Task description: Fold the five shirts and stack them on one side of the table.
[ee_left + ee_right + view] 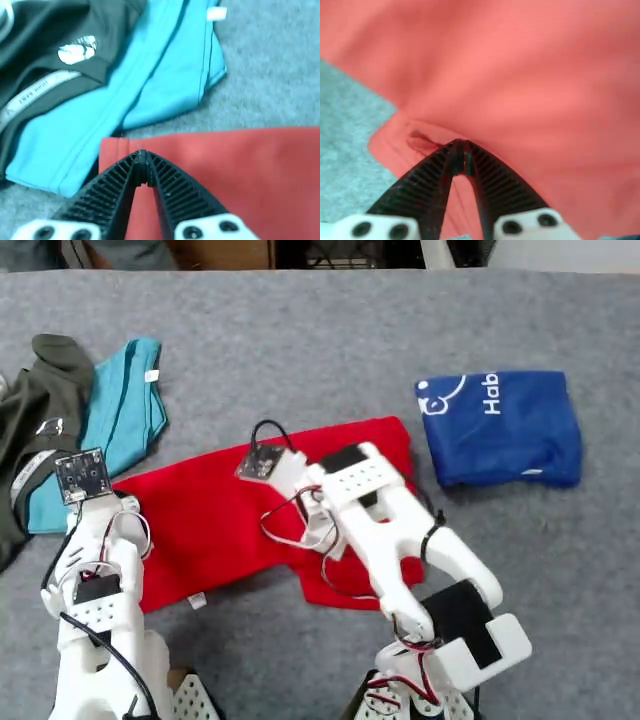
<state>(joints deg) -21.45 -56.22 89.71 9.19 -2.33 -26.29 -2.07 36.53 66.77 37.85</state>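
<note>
Soft, light and floppy, the red cloth shirt point(215, 525) lies spread on the grey felt table point(330, 340), with the left gripper point(141, 164) and the right gripper point(460, 161) each closed tip-to-tip, seemingly pinching its edges, the sensible hold for folding.

Robotics lab: bare-wired arms point(390, 540) on felt-covered table point(300, 340).

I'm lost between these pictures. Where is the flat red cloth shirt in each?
High view: the red shirt lies mid-table, between a turquoise shirt and a folded blue shirt.
Left wrist view: red shirt at the left gripper, beside the turquoise shirt.
Right wrist view: red shirt all around the right gripper.
Shared landmark: the grey felt table cover bordering it.
</note>
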